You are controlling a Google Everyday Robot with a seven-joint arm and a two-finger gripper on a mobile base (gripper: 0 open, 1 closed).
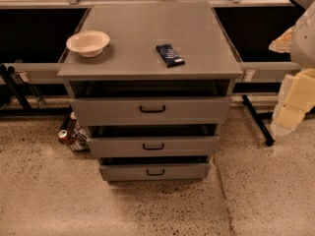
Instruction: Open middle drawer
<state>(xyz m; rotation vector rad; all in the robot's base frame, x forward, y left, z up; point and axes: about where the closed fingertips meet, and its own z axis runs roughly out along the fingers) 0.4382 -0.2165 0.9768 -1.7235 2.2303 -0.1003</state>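
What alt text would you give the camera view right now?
A grey three-drawer cabinet faces the camera, its middle drawer untouched; the gripper sits at the picture's right edge, apart from the cabinet. On top lie a white bowl and a dark packet.

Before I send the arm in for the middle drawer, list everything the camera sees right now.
cabinet: one, grey, centre of view, on a speckled floor
top drawer: one, grey, wider black handle, just under the cabinet top
middle drawer: one, grey, small black bar handle, second of three
bottom drawer: one, grey, lowest
bowl: one, white, left side of the cabinet top
packet: one, dark blue, cabinet top right of centre, apart from the bowl
cans: count unclear, red and silver, on the floor at the cabinet's left
gripper: one, pale, right edge of view, apart from the cabinet and far from the middle drawer's handle
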